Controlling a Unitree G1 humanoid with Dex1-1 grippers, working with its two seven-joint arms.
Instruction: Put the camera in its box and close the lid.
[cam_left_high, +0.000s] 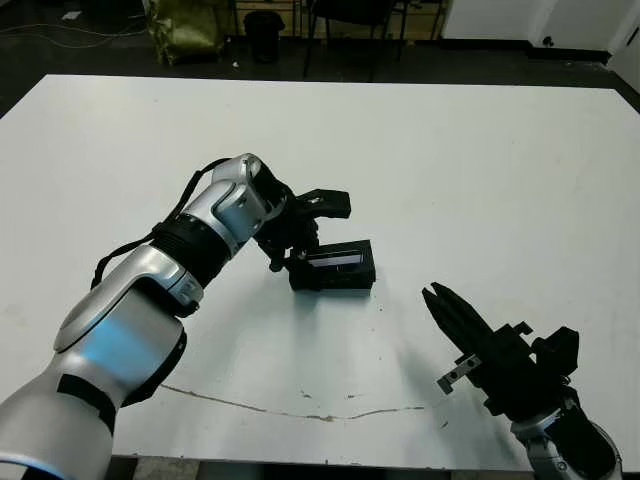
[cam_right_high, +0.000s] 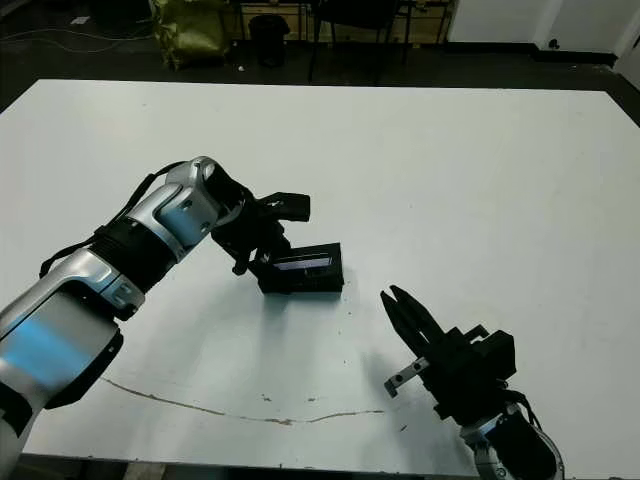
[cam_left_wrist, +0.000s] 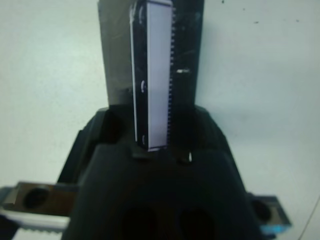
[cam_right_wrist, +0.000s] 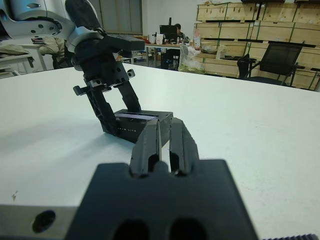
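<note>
The lid (cam_left_high: 337, 264), a black cover with a long purplish-grey panel, lies flat mid-table. My left gripper (cam_left_high: 295, 268) reaches down over its left end, one finger on each long side, shut on it. In the left wrist view the panel (cam_left_wrist: 157, 75) runs straight between the two fingers (cam_left_wrist: 116, 55). The white-lined box and the camera do not show; whether they sit under the lid I cannot tell. My right gripper (cam_left_high: 441, 299) hovers low near the table's front right, shut and holding nothing, pointing toward the lid (cam_right_wrist: 142, 121) from a hand's length away.
A thin dark crack line (cam_left_high: 300, 405) runs along the white table (cam_left_high: 480, 160) near its front edge. Beyond the far edge stand chair legs and a green bag (cam_left_high: 185, 25). The right wrist view shows stacked crates (cam_right_wrist: 260, 30) and a seated person (cam_right_wrist: 178, 40) far off.
</note>
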